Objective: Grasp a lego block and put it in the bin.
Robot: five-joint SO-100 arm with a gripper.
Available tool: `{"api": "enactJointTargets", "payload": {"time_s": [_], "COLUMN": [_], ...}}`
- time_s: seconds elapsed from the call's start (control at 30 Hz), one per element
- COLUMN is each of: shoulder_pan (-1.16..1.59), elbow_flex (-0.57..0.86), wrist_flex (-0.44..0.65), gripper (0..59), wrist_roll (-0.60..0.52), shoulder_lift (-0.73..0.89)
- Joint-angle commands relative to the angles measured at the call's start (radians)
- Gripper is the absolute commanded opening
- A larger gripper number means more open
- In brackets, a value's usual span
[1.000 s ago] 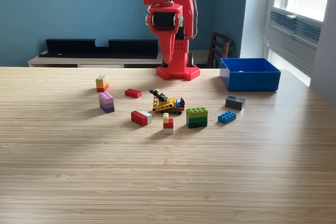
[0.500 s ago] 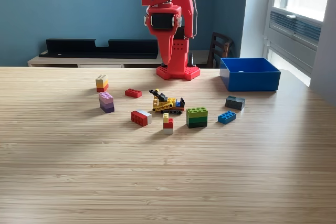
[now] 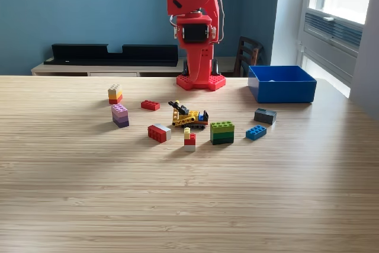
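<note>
My arm [image 3: 195, 22] stands folded upright at table's far edge; gripper state: can't tell, jaws not distinguishable in exterior view. Bin [image 3: 282, 84] sits far right on table [image 3: 189, 194], beside my base. Lego blocks scattered mid-table, incl. green stack [image 3: 222, 132], small blue brick [image 3: 256, 133], red brick [image 3: 150, 105]. None held.

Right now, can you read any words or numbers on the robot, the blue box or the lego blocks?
None: no readable text shows anywhere in the exterior view.
The red arm: no label or number visible.
The blue bin: plain walls, no writing.
The lego blocks: any stud marks are too small to read.
</note>
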State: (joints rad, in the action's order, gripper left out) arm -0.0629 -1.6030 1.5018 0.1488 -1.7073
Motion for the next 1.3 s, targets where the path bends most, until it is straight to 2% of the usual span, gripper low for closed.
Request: {"api": "enactJointTargets", "payload": {"time_s": [0.03, 0.6, 0.9, 0.97, 1.13, 1.3], "shoulder_pan": [0.054, 0.278, 0.337, 0.351, 0.377, 0.41], "elbow_flex": [0.029, -0.005, -0.091, -0.104, -0.121, -0.141], "wrist_flex": [-0.017, -0.018, -0.084, -0.091, -0.091, -0.091], "gripper": [0.1, 0.1, 0.3, 1.6, 11.2, 17.0], "wrist_roll": [0.04, -0.003, 0.044, 0.061, 0.097, 0.118], "shoulder_lift": [-0.081, -0.083, -0.083, -0.083, -0.083, -0.084]}}
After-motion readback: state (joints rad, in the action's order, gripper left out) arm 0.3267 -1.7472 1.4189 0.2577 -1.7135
